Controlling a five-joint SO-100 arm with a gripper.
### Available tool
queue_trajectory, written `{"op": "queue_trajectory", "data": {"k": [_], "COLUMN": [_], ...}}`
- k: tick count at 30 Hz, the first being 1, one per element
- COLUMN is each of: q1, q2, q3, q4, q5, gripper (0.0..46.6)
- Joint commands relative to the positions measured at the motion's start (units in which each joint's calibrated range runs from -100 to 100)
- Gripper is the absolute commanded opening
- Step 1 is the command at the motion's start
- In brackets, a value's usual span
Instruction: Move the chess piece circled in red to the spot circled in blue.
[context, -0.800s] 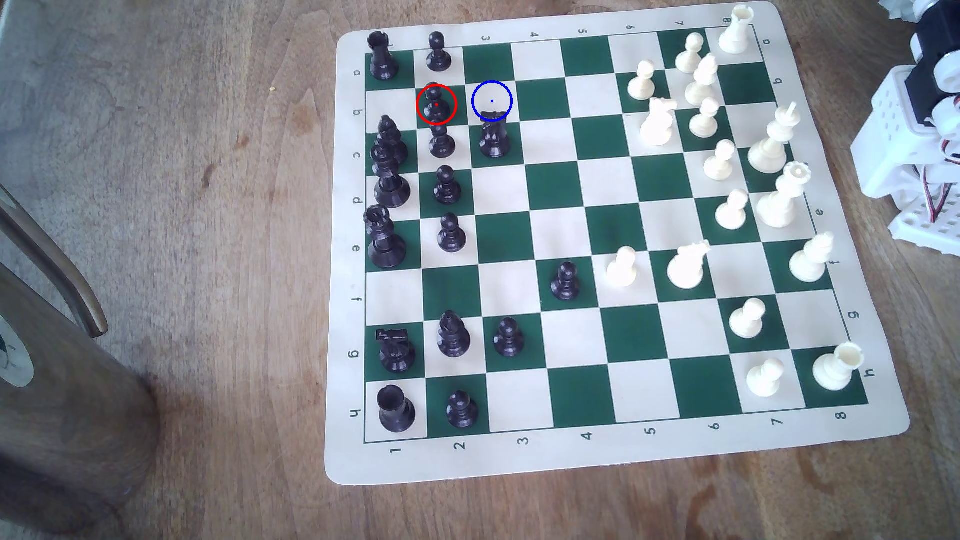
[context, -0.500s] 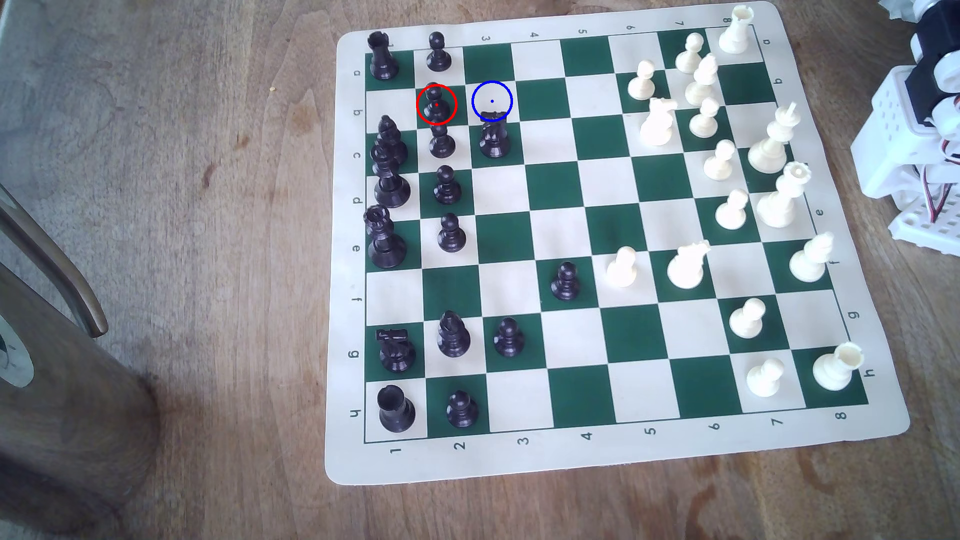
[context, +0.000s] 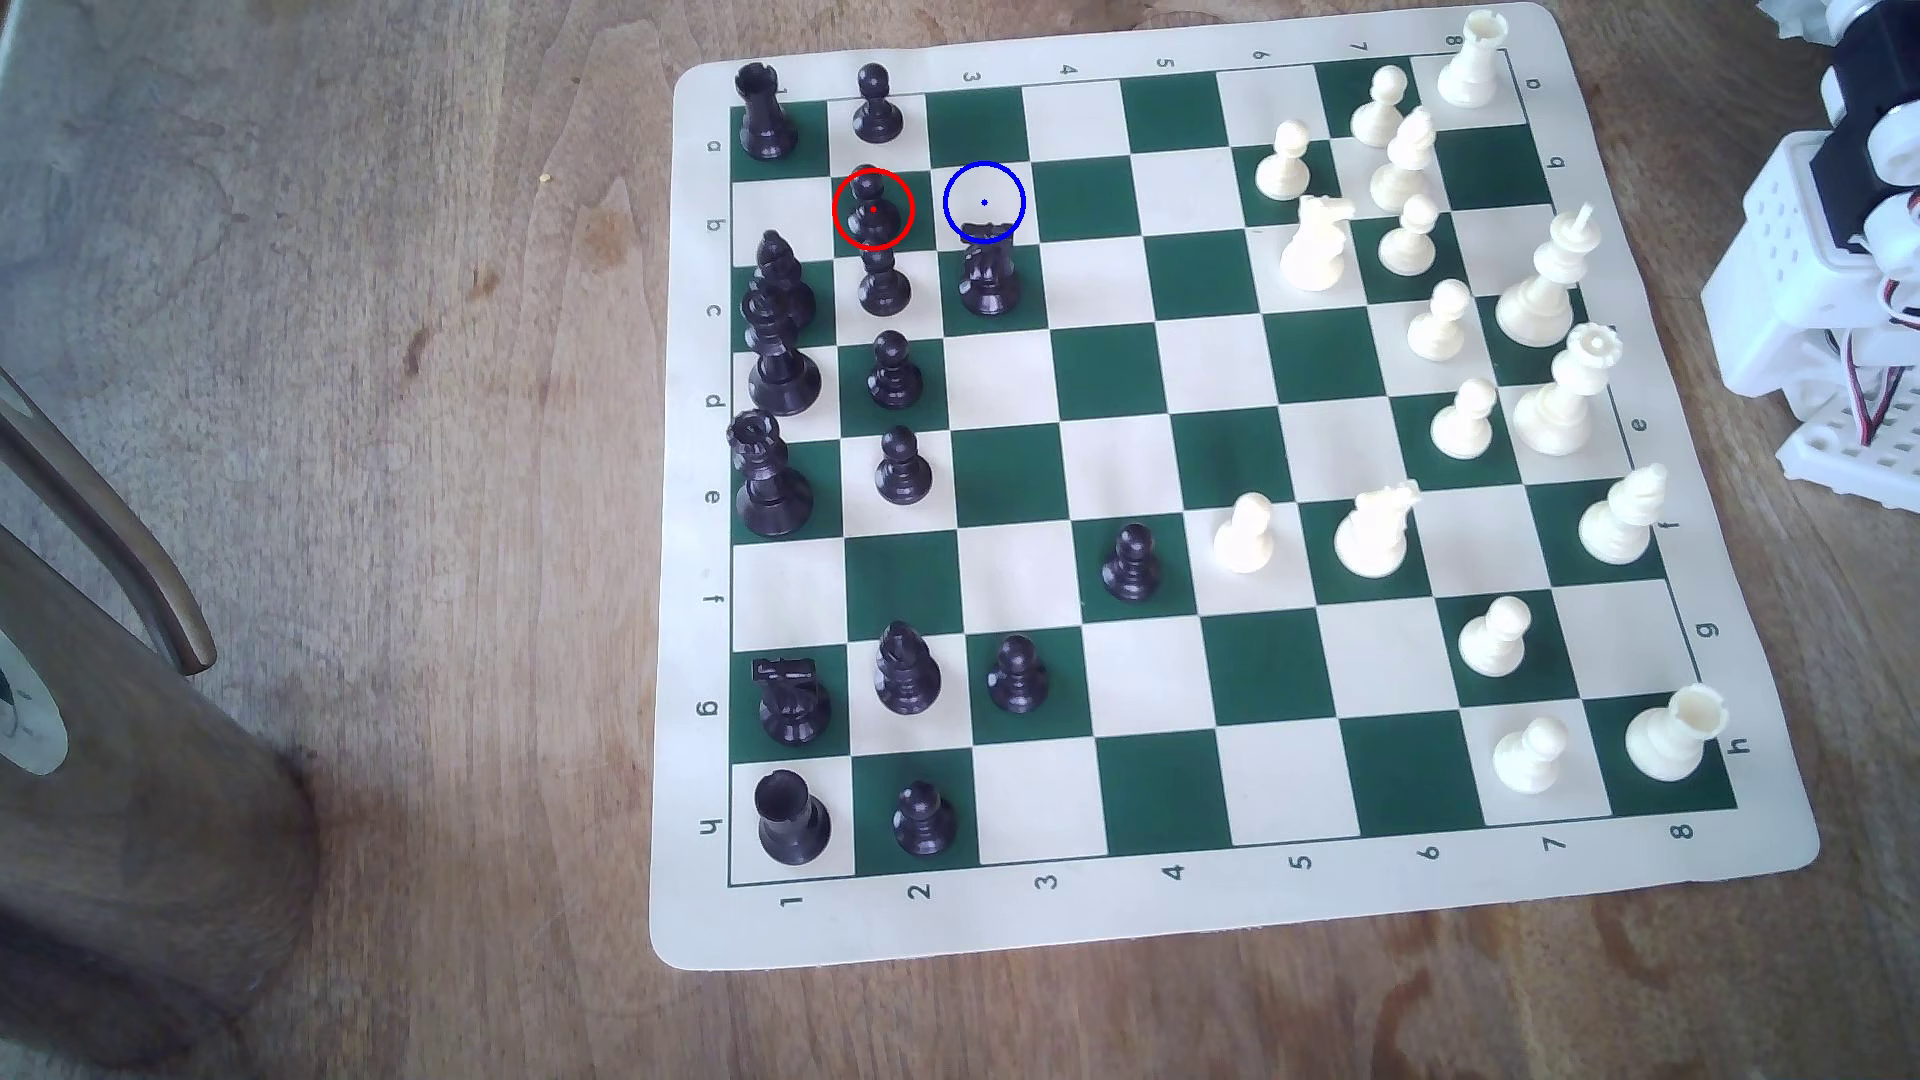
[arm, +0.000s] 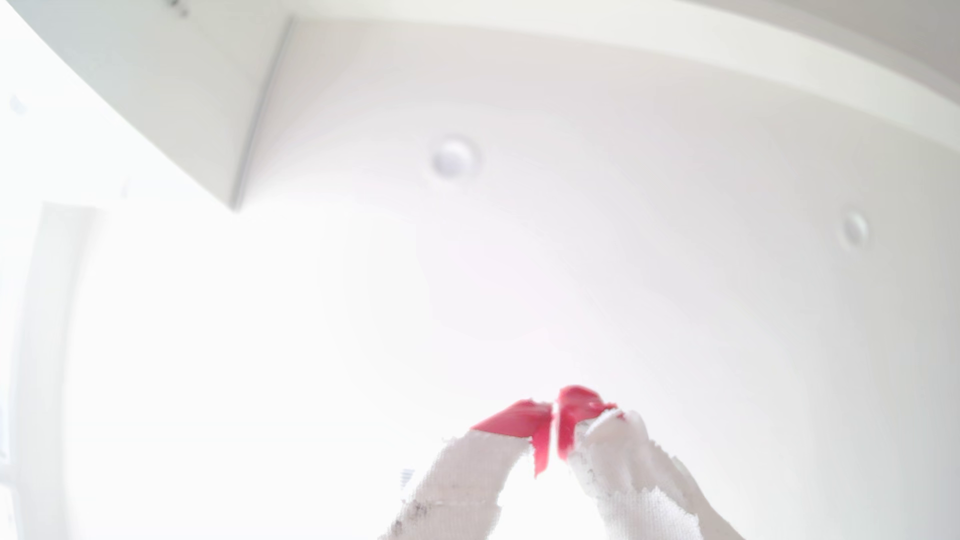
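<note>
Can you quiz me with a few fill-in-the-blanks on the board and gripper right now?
1. The pawn ringed in red stands on a ___ square.
2. The spot ringed in blue is a ___ square with no piece standing on it.
3. In the exterior view, the piece on the square just below the spot is a black ___.
4. In the wrist view, the gripper has its red tips touching, so it is ___.

Missing words: green; white; knight; shut
</note>
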Motion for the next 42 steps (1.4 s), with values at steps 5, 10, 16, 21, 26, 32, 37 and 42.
{"op": "queue_trajectory", "data": {"k": [5,10,16,21,26,32,37,42], "q1": [-0.7,-0.5,5.3,7.2,7.3,9.8,10.3,9.0], "q2": [0.1,1.6,18.2,17.6,34.1,52.5,69.1,84.0], "q3": [0.8,0.8,-2.2,-19.5,-36.0,-48.6,-62.5,-82.0], "q4": [27.2,46.8,57.9,102.1,116.9,121.0,122.6,131.6], "q5": [1.2,1.7,-1.2,-5.7,-5.9,-6.7,-8.5,-12.4], "gripper": [0.1,0.1,0.1,0.1,0.1,7.9,9.1,4.6]}}
